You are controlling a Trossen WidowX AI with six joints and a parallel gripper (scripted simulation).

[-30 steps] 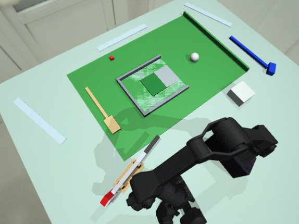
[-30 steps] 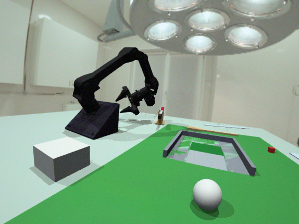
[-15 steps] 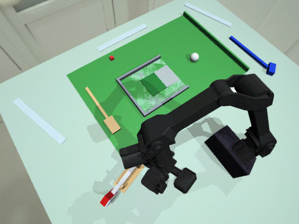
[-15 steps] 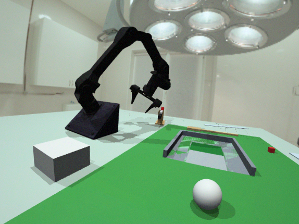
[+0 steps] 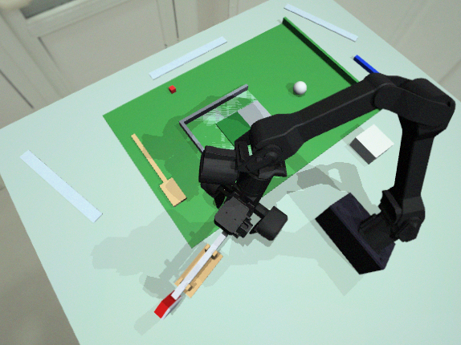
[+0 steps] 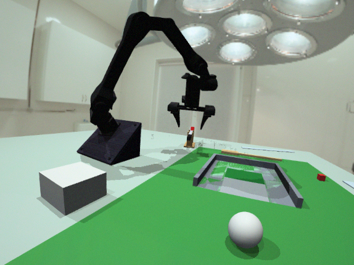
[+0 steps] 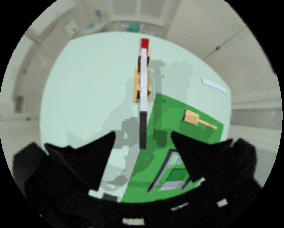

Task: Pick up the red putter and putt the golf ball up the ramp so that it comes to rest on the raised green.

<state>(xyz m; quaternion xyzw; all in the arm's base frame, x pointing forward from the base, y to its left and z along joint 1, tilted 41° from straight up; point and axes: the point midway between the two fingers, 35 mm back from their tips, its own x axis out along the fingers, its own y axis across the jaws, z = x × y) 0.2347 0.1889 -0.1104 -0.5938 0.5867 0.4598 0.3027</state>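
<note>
The red putter [image 5: 197, 270] [image 6: 192, 133] [image 7: 143, 86] lies on a small tan stand [image 5: 206, 273] on the table, just off the near corner of the green mat [image 5: 140, 124] [image 6: 148, 216]. It has a red head, a white shaft and a dark grip. My gripper [image 6: 190, 126] [image 7: 144, 134] is open and empty. It points down and hangs above the grip end of the putter; the wrist hides its fingers in the top view. The white golf ball [image 5: 299, 87] [image 6: 245, 230] sits on the mat, far from the gripper. The raised green [image 5: 230, 128] [image 6: 245, 175], with its ramp and grey walls, stands mid-mat.
A tan wooden putter [image 5: 161, 176] [image 6: 250, 154] [image 7: 199, 119] lies on the mat's left side. A small red cube [image 5: 172, 89] [image 6: 321, 177], a white block [image 5: 373, 142] [image 6: 72, 185], a blue putter [image 5: 365, 64] and white strips [image 5: 60, 184] lie around. The arm's base [image 5: 353, 233] [image 6: 114, 145] stands beside the mat.
</note>
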